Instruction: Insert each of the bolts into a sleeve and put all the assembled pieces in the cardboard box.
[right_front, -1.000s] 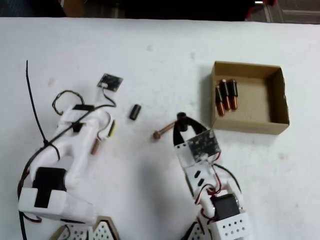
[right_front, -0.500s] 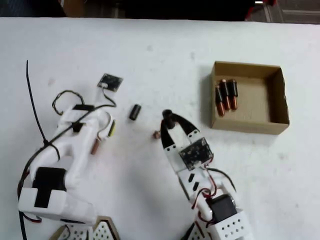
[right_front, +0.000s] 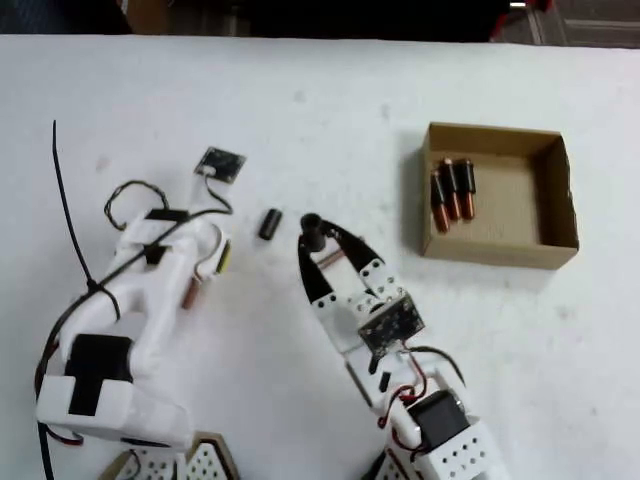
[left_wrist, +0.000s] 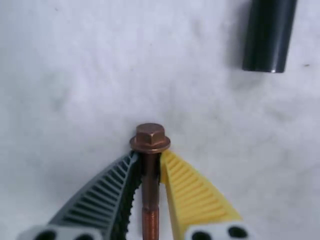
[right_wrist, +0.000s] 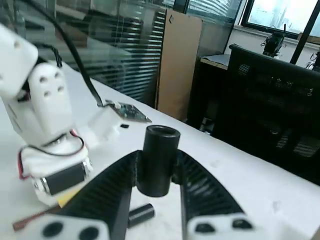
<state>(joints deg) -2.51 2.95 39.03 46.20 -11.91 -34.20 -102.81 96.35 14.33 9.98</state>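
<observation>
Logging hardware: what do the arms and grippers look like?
Both arms: white shells, black motors. Left gripper: one grey, one yellow ribbed finger; black cables. Right gripper: black ribbed fingers, bare circuit board, red and black wires.

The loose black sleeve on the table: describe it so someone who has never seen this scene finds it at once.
On the white table, look left of the brown cardboard box, just past the right gripper. The short black cylindrical sleeve lies on its side there, untouched, whereas the other sleeve is clamped in that gripper.
</observation>
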